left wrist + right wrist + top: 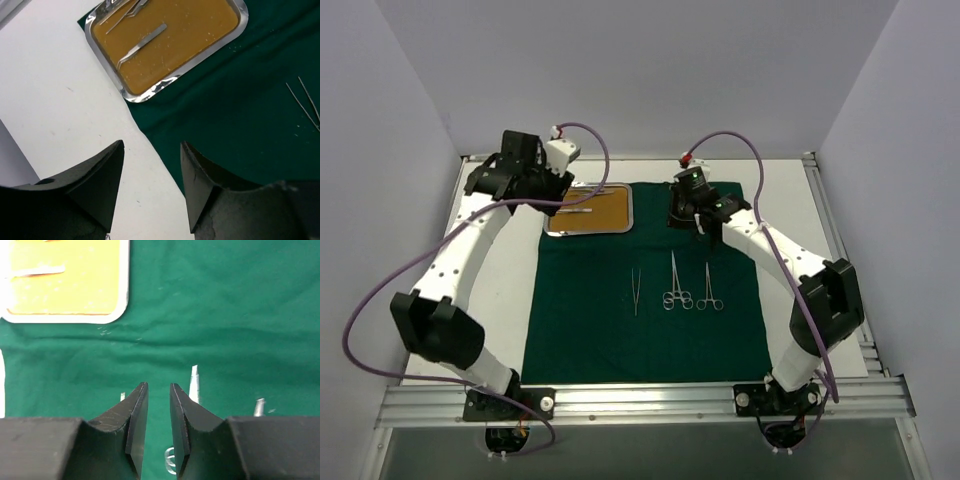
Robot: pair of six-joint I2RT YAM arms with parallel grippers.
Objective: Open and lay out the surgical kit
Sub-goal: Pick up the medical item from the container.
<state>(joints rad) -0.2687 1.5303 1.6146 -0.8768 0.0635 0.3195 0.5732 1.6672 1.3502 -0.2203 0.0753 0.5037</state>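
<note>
On the left, the left gripper (151,147) is poised over the bare table (60,110) just beside the cloth's edge, jaws spread wide, nothing gripped. Ahead of it the steel tray (200,59) sits at the far left corner of the dark green cloth (640,340), partly over its edge, and a pair of tweezers (142,44) is seen lying aslant on the orange-brown floor. That is judged the piece to be fetched now. The jaws should be set across the thin shaft, lowered onto its middle and closed gently, so it is not flicked against the rim. Mid-cloth, the other tweezers (635,290) and the two clamps (675,285) are laid side by side; the open cloth left of them is best aimed for. On the right, the right gripper (159,385) hovers above the clamp tips, almost closed, nothing held.
</note>
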